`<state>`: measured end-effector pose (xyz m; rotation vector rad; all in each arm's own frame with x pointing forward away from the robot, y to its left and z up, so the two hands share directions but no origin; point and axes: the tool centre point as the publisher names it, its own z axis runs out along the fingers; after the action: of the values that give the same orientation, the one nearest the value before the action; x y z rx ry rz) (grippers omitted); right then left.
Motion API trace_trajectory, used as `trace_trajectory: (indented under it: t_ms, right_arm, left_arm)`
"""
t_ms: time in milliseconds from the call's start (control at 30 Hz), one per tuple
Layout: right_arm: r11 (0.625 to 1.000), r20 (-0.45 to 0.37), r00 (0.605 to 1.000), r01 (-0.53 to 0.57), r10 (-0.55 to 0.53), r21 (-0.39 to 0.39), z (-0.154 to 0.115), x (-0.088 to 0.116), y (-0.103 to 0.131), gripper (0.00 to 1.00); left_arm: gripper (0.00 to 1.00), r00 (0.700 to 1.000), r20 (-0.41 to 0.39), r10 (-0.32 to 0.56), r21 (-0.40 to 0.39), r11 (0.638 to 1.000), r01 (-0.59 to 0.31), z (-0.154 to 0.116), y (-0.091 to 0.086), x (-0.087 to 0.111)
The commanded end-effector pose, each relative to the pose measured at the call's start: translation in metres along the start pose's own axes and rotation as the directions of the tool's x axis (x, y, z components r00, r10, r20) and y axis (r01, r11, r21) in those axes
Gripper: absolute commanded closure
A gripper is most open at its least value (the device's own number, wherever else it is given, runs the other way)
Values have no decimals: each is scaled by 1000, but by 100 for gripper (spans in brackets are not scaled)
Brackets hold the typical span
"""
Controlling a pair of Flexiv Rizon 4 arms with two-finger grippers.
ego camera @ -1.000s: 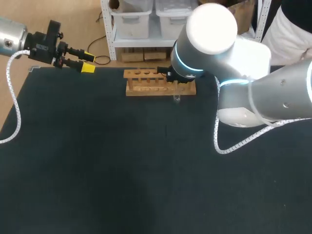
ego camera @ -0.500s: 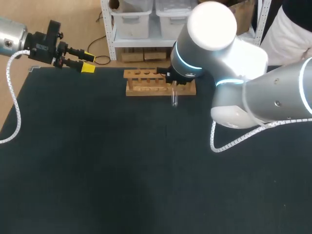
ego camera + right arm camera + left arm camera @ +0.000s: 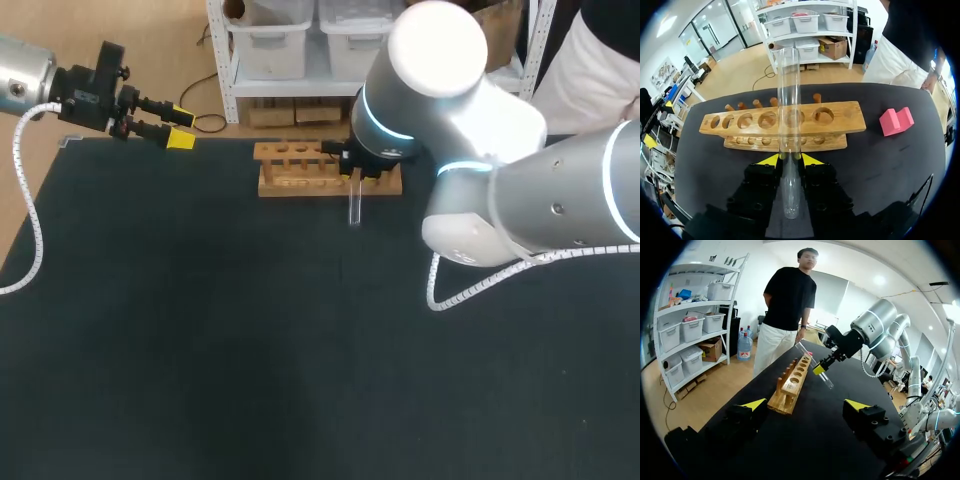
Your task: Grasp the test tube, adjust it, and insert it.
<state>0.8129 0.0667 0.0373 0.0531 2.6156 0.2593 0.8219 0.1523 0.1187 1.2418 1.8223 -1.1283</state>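
Note:
A clear glass test tube [image 3: 789,115] is pinched between the yellow tips of my right gripper [image 3: 790,159], which is shut on it. The tube's open mouth points ahead over the wooden rack [image 3: 840,119], and it crosses one of the rack's middle holes. In the head view the tube [image 3: 354,203] hangs just in front of the rack [image 3: 300,170], with the right gripper [image 3: 352,172] mostly hidden under the arm. From the left wrist view the tube [image 3: 815,365] is tilted above the rack [image 3: 792,385]. My left gripper [image 3: 805,405] is open and empty at the table's far left corner [image 3: 180,130].
A pink block [image 3: 896,121] lies on the black table beside the rack's end. A person stands beyond the table's far edge, not touching it. The dark tabletop [image 3: 250,350] stretches wide in front of the rack.
My right arm has turned a little, its elbow shifting left. The tube has swung into fuller view in front of the rack. The left arm has not moved.

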Motion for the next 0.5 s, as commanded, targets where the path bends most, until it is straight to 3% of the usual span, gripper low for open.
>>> trace_trajectory:
  t_ms: [33,500]
  right_arm:
    - [1000,2,1000,-1,1,2,-1,0,-1,100]
    - [1000,32,999,14,-14,10,-33,7,16,100]
  left_arm:
    - [0,1000,0,1,2,1000,-1,0,1,0]
    - [0,1000,0,1,2,1000,-1,0,1,0]
